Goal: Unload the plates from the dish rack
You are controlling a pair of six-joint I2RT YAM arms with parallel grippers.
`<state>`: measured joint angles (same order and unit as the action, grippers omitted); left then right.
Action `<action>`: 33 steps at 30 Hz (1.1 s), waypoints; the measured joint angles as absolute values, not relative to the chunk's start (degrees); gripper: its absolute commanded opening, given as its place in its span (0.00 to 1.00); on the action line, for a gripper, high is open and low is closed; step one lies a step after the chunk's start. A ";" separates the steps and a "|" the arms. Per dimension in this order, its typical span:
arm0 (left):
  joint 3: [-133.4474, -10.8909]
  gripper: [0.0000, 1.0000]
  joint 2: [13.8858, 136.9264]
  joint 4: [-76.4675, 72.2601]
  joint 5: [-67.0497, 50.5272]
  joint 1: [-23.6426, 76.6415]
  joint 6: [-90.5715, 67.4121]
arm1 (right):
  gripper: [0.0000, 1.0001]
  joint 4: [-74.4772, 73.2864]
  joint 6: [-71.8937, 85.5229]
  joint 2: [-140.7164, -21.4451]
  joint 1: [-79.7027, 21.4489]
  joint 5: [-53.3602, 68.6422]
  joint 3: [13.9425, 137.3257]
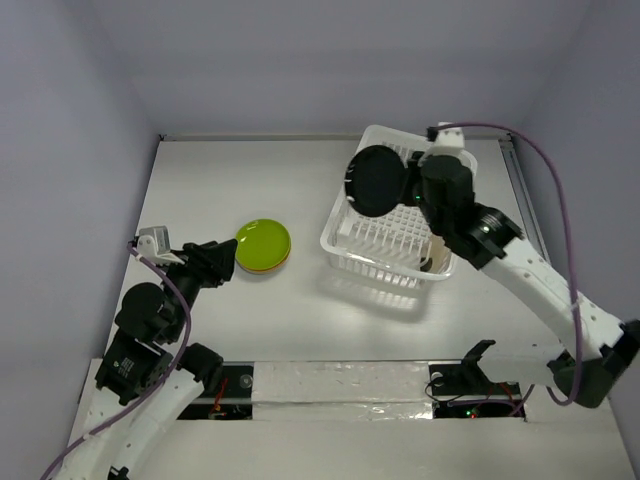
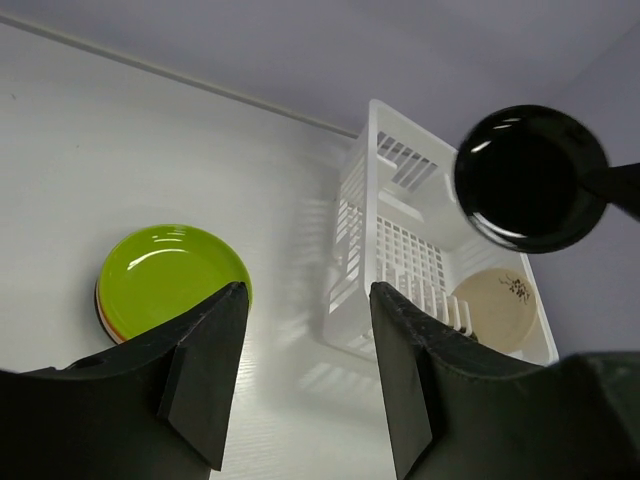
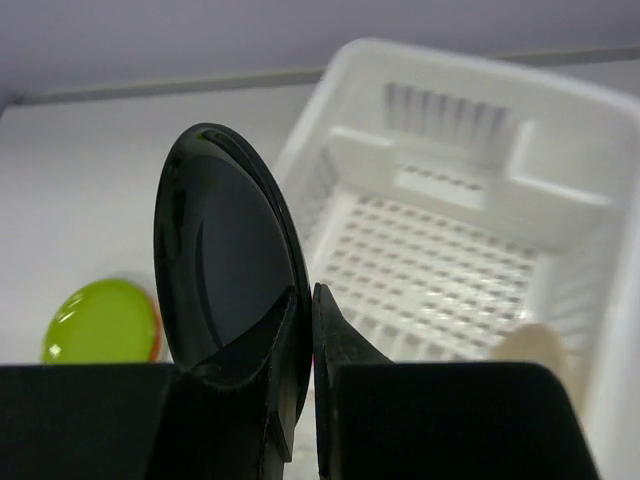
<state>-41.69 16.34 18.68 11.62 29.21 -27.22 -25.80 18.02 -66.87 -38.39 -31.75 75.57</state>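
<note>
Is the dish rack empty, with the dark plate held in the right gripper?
No, a beige plate sits in the dish rack while the right gripper holds the dark plate.

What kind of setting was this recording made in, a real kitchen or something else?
Most likely a lab test cell, not a kitchen: a white table boxed in by plain grey walls, and only a dish rack and a few plates as props.

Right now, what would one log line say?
right gripper: shut on dark plate, above dish rack | left gripper: open, beside lime green plate | rack: beige plate inside
</note>
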 measured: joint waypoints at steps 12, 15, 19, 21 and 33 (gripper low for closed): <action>-41.69 0.48 15.18 18.61 12.49 28.71 -27.24 | 0.00 -20.32 25.85 -102.41 -50.83 -16.12 93.47; -41.69 0.48 15.20 18.63 12.49 28.40 -27.24 | 0.00 -19.55 26.89 -108.14 -52.01 -14.35 97.36; -41.69 0.48 15.20 18.61 12.45 28.38 -27.24 | 0.03 -18.74 28.75 -112.22 -52.16 -13.21 98.17; -41.69 0.48 15.20 18.61 12.45 28.38 -27.24 | 0.04 -18.68 29.65 -113.58 -52.14 -12.86 98.17; -41.69 0.48 15.20 18.61 12.38 27.99 -27.24 | 0.33 -18.48 32.99 -120.09 -51.81 -9.56 98.32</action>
<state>-41.69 15.20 18.61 12.38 27.99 -27.24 -18.48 32.99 -120.09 -51.81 -9.56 98.32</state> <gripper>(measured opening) 0.487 0.267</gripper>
